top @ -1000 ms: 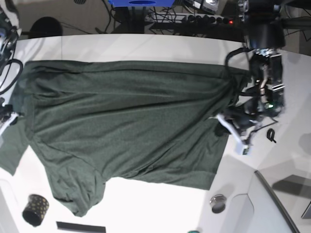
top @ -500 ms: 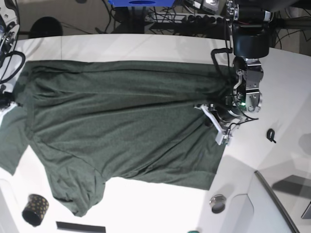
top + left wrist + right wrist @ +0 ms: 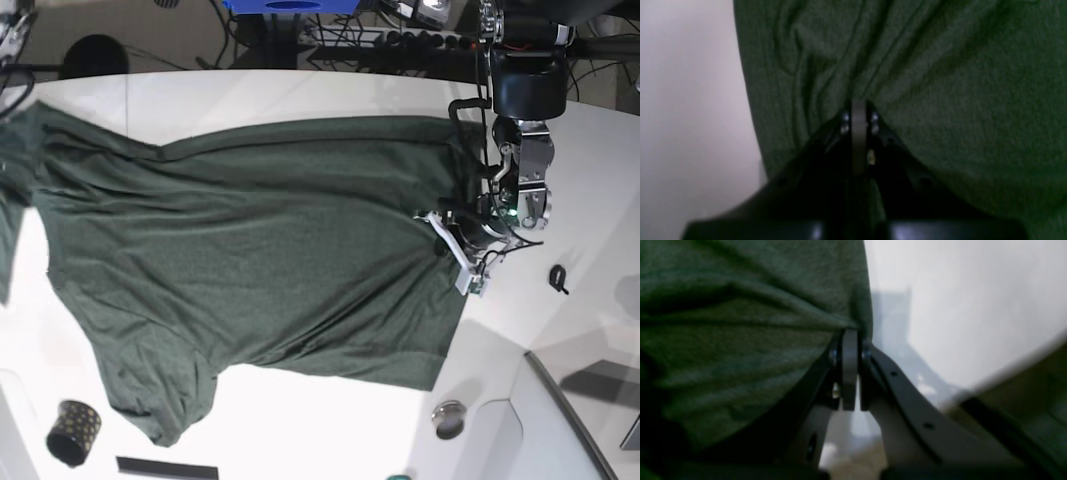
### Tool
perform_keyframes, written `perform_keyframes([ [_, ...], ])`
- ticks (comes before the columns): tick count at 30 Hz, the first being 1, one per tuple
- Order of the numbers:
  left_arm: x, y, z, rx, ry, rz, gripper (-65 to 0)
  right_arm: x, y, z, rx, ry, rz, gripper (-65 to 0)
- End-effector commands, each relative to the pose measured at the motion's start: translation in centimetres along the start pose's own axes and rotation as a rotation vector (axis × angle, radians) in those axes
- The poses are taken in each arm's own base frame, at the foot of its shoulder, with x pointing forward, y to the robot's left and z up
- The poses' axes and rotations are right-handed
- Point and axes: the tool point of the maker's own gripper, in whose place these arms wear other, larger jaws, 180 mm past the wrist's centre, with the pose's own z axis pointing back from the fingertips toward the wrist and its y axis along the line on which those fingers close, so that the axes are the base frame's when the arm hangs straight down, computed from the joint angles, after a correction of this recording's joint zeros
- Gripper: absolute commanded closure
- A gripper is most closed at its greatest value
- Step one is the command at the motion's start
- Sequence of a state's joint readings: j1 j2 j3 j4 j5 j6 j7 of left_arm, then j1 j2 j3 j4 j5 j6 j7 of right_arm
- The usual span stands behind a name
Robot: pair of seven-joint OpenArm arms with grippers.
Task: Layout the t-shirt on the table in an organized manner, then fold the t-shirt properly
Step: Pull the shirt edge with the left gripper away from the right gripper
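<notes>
Both end effectors are clenching the t-shirt (image 3: 250, 260) — the left end effector (image 3: 858, 110) pinching bunched hem, the right end effector (image 3: 850, 336) gripping an edge. The shirt is lying spread across the white worktop (image 3: 300, 95); a dotted black cup (image 3: 72, 432) is sitting nearby — contents unclear.

Past the far edge of my bench the floor lies dark, crossed by loose black cables (image 3: 225, 45). A blue bin (image 3: 290, 6) sits at the top, beside a black power strip (image 3: 425, 40) with one red light glowing. A round black base (image 3: 92, 55) rests on the floor to the left. On my bench I see a small black gold-dotted cup (image 3: 72, 432), a flat black bar (image 3: 166, 467) beside it, a round metal cap (image 3: 449, 419), and a little black clip (image 3: 558, 279). Light falls bright and even from above
</notes>
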State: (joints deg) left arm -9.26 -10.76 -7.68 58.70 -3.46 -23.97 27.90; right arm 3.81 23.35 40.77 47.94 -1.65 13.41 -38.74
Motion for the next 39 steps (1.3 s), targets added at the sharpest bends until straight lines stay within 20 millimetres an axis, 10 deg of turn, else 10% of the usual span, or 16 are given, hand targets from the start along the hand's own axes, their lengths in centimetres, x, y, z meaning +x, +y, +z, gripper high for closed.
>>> perform_keyframes([
  [1,1.9,0.6,0.3,0.008,-0.048,-0.006,0.0,2.4,-0.9,1.3,-0.022,-0.069,-0.008,-0.8],
  [9,5.5,0.9,0.7,0.015,-0.117,-0.020,0.0,8.9,2.2,10.2,-0.045,-0.357,0.072,-1.5],
  [12,6.8,-0.5,0.8,-0.002,-0.156,-0.024,0.0,12.1,7.6,11.5,0.041,-0.419,0.234,-1.5],
  [19,5.7,-1.3,-0.7,-0.026,-0.111,0.009,0.0,12.1,17.6,7.3,0.269,-0.302,0.429,-0.8],
  [29,3.7,0.1,-1.8,-0.018,-0.037,0.031,0.0,9.0,20.7,5.3,0.332,-0.202,0.474,-0.8],
  [39,4.8,2.5,-4.4,0.070,-0.136,0.177,0.0,10.3,25.4,3.0,0.480,-0.253,0.373,-0.8],
])
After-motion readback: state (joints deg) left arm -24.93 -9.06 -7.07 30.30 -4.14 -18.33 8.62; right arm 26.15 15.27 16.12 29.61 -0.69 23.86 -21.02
